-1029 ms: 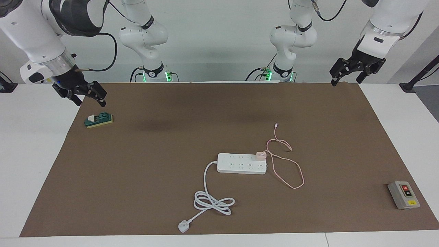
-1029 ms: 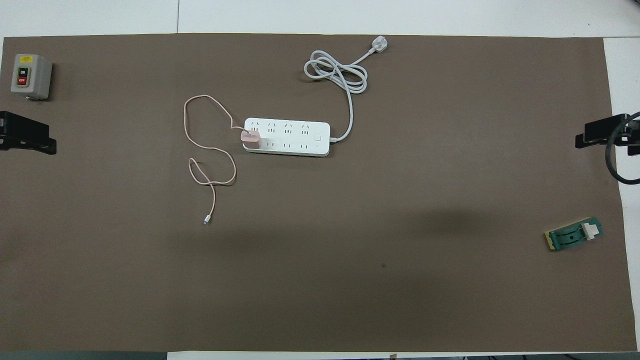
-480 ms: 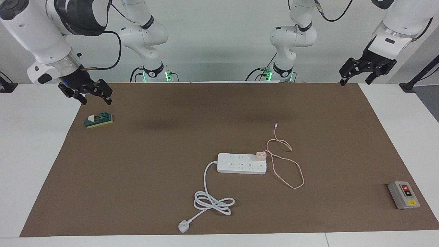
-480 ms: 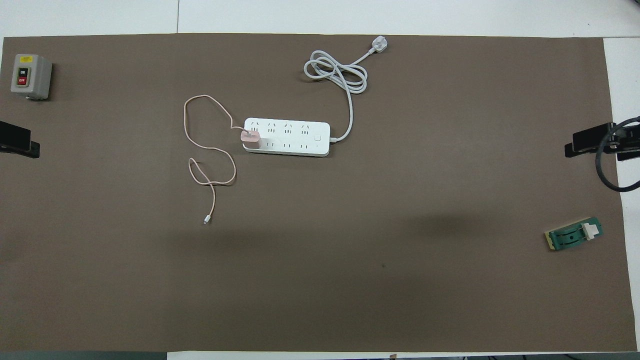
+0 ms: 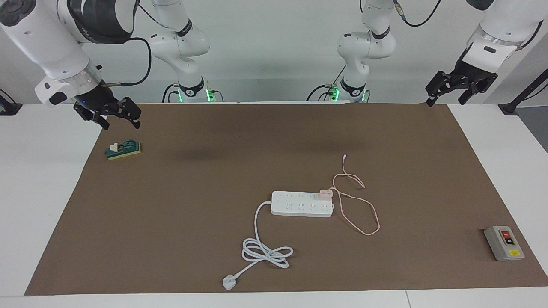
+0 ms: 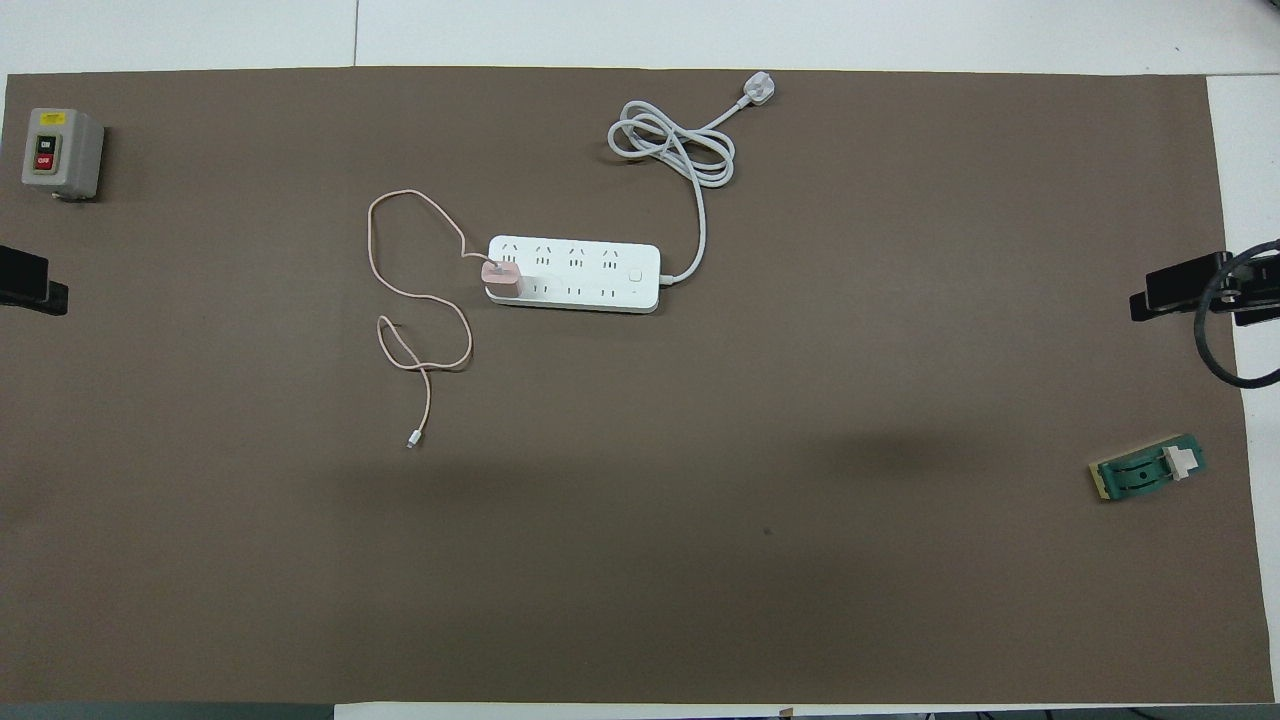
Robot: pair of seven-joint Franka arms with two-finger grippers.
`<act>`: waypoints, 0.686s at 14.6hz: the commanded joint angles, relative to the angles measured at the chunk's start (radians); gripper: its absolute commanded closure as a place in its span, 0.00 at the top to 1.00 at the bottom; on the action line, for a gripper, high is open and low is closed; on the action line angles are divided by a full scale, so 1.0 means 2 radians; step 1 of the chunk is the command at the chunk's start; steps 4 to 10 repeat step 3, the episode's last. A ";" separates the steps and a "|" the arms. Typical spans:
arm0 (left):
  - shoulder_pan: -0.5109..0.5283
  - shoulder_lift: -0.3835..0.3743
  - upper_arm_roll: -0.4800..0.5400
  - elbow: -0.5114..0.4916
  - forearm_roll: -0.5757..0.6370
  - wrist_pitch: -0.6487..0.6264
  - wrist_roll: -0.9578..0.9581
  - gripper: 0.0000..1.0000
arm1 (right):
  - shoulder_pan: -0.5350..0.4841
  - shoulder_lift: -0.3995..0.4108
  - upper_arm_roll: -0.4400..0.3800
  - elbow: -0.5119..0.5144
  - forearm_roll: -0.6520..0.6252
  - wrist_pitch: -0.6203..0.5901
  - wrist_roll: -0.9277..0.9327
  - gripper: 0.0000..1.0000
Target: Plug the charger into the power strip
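Facing view
Fingers: right gripper [image 5: 115, 119] and left gripper [image 5: 448, 96] both spread wide, empty, raised over the mat's [image 5: 214, 179] ends.
Charger [image 5: 325, 193]: seated in the power strip [image 5: 302, 203] mid-mat.

Overhead view
Charger [image 6: 501, 277]: on the power strip's [image 6: 590, 275] end socket, toward the left arm's end.
Cable [image 6: 420, 290]: looped on the mat [image 6: 700, 500].

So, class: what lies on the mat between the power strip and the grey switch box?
Only the charger's pink cable, looping beside the power strip; the rest of the mat toward the switch box is bare, clearest in the overhead view.

White table [image 5: 43, 192]; brown mat [image 5: 192, 192]
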 commanded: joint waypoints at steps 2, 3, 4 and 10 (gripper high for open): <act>0.016 -0.006 -0.006 -0.001 -0.003 -0.029 0.002 1.00 | 0.000 -0.003 0.002 0.003 -0.005 -0.006 -0.009 1.00; 0.017 -0.006 -0.006 -0.001 -0.004 -0.027 -0.001 1.00 | 0.000 -0.003 0.001 0.003 -0.005 -0.006 -0.010 1.00; 0.017 -0.006 -0.006 -0.001 -0.004 -0.027 -0.001 1.00 | 0.000 -0.003 0.001 0.003 -0.005 -0.006 -0.010 1.00; 0.017 -0.006 -0.006 -0.001 -0.004 -0.027 -0.001 1.00 | 0.000 -0.003 0.001 0.003 -0.005 -0.006 -0.010 1.00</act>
